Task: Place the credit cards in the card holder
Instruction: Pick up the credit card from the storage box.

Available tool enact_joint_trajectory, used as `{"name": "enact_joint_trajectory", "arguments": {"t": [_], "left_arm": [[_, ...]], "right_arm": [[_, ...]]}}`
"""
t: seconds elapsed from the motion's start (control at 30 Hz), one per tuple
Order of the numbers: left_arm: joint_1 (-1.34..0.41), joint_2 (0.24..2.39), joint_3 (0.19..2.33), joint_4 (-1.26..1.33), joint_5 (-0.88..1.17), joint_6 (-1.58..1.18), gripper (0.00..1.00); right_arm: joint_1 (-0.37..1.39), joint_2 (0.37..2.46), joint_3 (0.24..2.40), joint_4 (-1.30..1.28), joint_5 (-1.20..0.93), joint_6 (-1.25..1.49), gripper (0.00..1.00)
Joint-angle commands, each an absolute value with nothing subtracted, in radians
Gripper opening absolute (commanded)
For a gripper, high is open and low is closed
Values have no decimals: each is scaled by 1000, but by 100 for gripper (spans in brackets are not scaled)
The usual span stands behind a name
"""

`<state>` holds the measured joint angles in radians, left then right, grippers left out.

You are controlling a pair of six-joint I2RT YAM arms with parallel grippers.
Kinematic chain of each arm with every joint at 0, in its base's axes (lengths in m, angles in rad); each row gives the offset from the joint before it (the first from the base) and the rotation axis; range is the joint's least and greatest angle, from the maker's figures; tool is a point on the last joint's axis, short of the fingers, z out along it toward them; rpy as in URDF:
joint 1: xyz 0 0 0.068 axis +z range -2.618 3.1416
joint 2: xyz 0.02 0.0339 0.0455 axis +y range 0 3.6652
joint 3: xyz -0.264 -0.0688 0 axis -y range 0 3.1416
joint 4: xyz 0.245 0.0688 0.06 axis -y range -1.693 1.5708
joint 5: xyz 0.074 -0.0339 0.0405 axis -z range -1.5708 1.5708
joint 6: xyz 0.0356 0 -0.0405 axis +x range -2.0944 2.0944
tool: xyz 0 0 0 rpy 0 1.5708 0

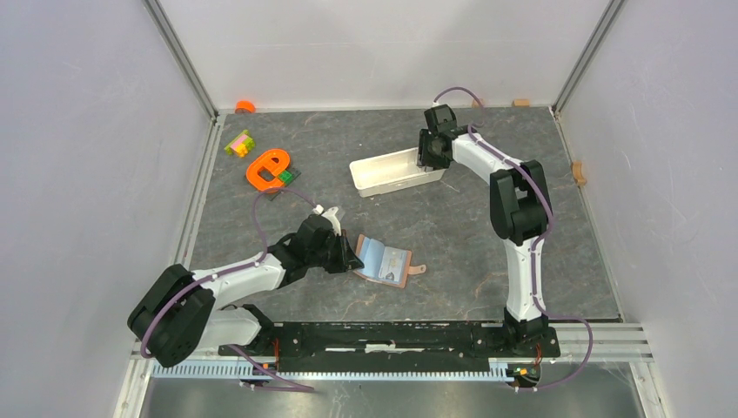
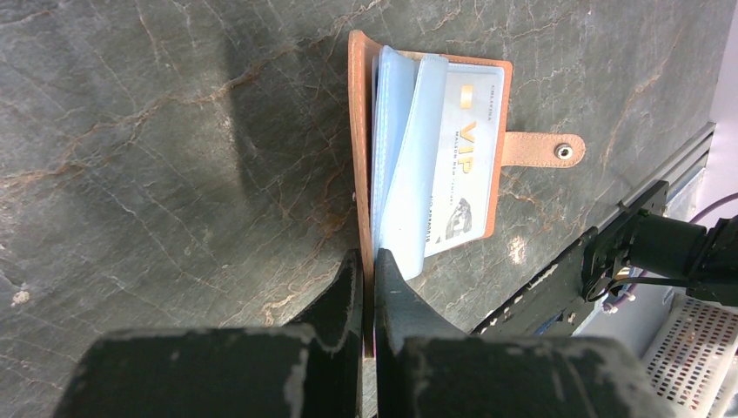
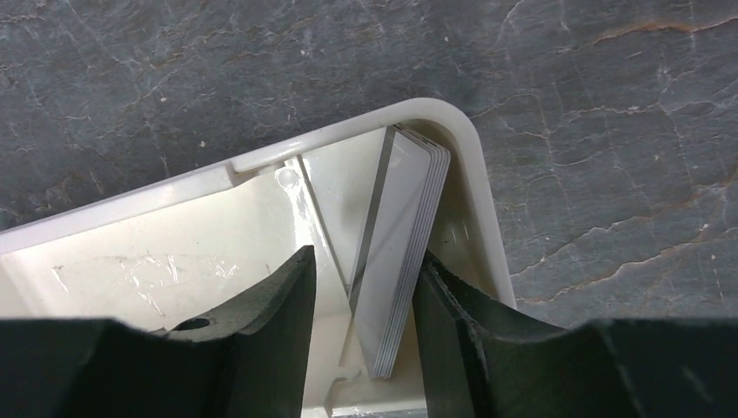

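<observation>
We see the dark veined table [image 1: 452, 252] spread under both arms. The long white tray [image 1: 400, 184] lies on it, and our right gripper [image 1: 431, 160] reaches down into the tray's end corner. Its fingers stand parted around a stack of credit cards [image 3: 405, 235], which leans on edge against the rounded corner wall. One finger [image 3: 439, 300] sits right against the stack and the other stands just off it, so nothing is clamped.

Our left gripper [image 2: 369, 283] is pinched tight on the near edge of the brown card holder [image 2: 527, 150], which lies open on the table straight ahead of its fingertips. Pale blue sleeves [image 2: 400, 165] fan up just beyond the tips. Past them a VIP card [image 2: 468, 165] lies in the holder. The small round snap [image 2: 565, 151] sits on the strap at the holder's far side.
</observation>
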<state>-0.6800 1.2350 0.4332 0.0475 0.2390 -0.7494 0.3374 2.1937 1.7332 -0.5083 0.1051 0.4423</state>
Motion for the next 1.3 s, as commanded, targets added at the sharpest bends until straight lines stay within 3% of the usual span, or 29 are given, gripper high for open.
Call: {"name": "enact_joint_trajectory", "arguments": {"t": [0.0,1.03,1.27], "left_arm": [[-672,1218,457,34,242,-707,2],[-664,1210,431,42,239,-707,2],[-663,1212,426,46,239,-708,2]], "right_arm": [[334,2195,1766,-479,90,471,48],[334,2109,1727,-444,111,483,35],[334,2139,1730,-475,150,496,41]]}}
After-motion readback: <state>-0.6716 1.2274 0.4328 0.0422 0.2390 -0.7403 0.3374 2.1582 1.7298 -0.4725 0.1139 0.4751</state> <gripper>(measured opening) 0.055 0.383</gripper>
